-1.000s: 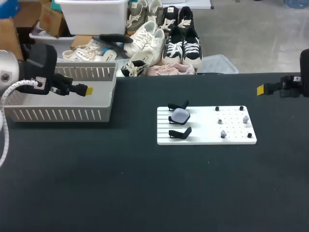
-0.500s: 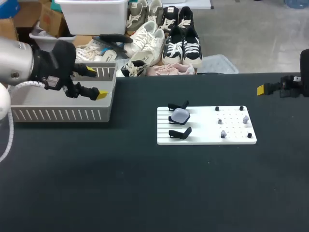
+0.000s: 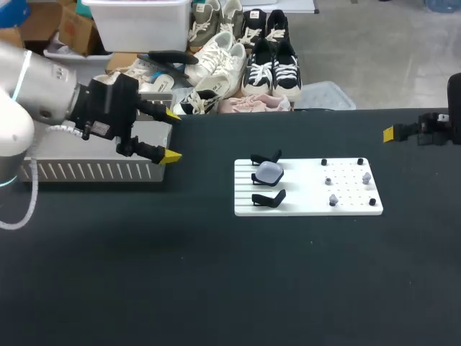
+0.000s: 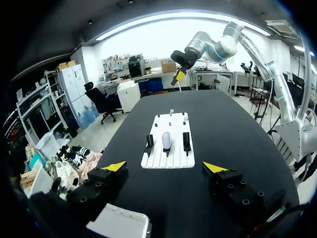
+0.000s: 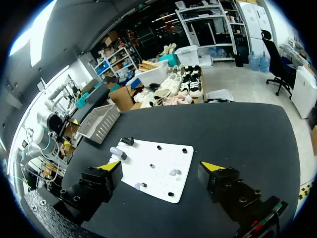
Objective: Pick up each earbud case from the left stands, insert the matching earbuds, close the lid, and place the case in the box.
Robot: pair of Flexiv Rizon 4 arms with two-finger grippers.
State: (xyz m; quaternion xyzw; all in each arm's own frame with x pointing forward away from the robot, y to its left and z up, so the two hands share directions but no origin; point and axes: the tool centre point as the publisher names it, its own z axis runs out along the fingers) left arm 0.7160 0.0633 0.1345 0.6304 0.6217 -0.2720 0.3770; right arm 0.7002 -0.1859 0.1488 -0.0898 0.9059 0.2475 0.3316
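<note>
1. The left fingers (image 3: 172, 135) hang wide open and empty at the far left of the black bench (image 3: 216, 288). They are level with the right end of the grey slotted box (image 3: 94, 171), and their yellow tips point right.
2. In the left wrist view the same fingers (image 4: 164, 166) stand well apart with nothing between them. The white board (image 4: 168, 158) lies ahead on the bench, and a corner of the box (image 4: 119, 225) shows just under them.
3. A pale, translucent earbud case (image 3: 269, 171) sits on the middle of three black stands (image 3: 268, 198) along the left side of the white board (image 3: 295, 205). The stands on either side of it are bare.
4. Two pale earbuds (image 3: 366, 176) sit among small black pegs on the right half of the board, well apart from the case.
5. The right fingers (image 3: 392, 133) hold at the far right edge of the bench, well clear of the board. Only one of their yellow tips shows in the head view.
6. In the right wrist view those fingers (image 5: 161, 166) are spread wide and grip nothing. The board (image 5: 158, 188) lies ahead of them, with the case (image 5: 117, 151) at its far end and the box (image 5: 97, 121) beyond.
</note>
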